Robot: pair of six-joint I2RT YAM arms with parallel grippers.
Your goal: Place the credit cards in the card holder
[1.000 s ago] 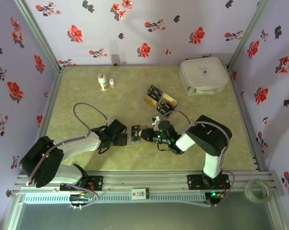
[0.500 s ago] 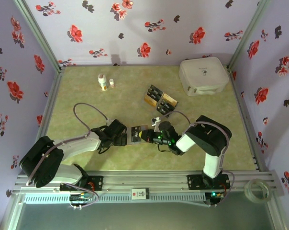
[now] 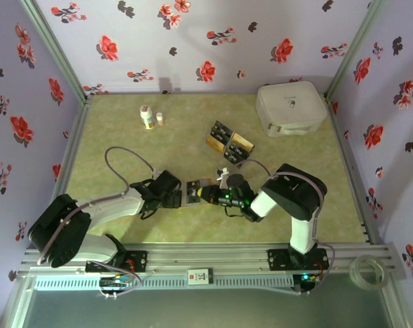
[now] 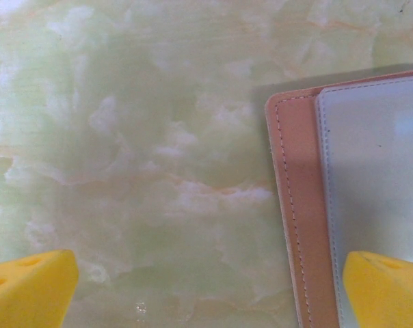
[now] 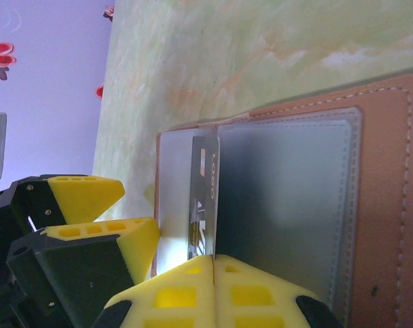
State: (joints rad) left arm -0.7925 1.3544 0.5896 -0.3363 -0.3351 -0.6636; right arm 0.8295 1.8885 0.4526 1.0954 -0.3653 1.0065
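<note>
On your green marbled table [image 3: 117, 143], one card holder [image 5: 288, 198] lay open, near and central: reddish-brown leather, grey-blue pockets. Your right gripper [image 5: 213, 263] was clamped on one black card [image 5: 204, 205] over it. Your left gripper [image 4: 206, 287] stood apart astride its edge. The other cards [image 3: 228, 142] lay farther right.

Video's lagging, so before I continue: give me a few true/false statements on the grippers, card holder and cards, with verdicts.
1. The right gripper is shut on a dark card. True.
2. The left gripper clamps the card holder. False: it is open, straddling the holder's edge.
3. The card holder lies open, grey-blue inside up. True.
4. Every card is already in the holder. False: several credit cards lie on the table, farther back.
</note>
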